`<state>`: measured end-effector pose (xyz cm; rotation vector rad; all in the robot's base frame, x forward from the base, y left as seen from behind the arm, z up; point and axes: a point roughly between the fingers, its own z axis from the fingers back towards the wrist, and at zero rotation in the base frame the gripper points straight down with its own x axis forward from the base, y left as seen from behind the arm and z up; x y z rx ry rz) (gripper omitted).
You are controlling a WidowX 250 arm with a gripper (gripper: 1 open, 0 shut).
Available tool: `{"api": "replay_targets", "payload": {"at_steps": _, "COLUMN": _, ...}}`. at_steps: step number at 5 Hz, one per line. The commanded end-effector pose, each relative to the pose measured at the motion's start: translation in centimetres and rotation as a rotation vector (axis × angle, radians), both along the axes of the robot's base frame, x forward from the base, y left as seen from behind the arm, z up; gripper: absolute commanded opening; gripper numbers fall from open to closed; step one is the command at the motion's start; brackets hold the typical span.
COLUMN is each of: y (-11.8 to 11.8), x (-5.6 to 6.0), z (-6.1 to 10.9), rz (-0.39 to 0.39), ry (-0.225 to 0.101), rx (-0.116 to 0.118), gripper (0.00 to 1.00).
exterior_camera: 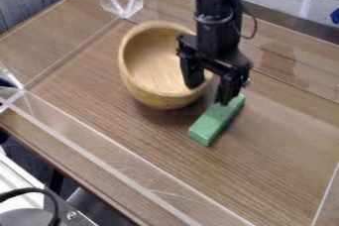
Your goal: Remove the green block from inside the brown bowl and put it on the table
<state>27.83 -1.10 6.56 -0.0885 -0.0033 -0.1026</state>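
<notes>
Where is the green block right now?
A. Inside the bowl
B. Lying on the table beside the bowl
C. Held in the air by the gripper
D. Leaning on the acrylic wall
B. The block lies flat on the table just beside the bowl, with the open gripper above its far end.
</notes>
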Motion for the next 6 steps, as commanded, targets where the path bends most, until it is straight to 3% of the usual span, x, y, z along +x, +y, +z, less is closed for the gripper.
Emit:
{"api": "replay_targets", "payload": {"at_steps": 1, "y": 0.1, "x": 1.0, "z": 1.5, "rz": 0.006, "ry": -0.077, "rx": -0.001, "gripper": 1.0}}
{"api": "replay_targets", "payload": {"at_steps": 6, "y": 0.5, "x": 1.1, "z": -0.9, "rz": 0.011, "ry": -0.042, "rx": 0.001, "gripper": 1.0}}
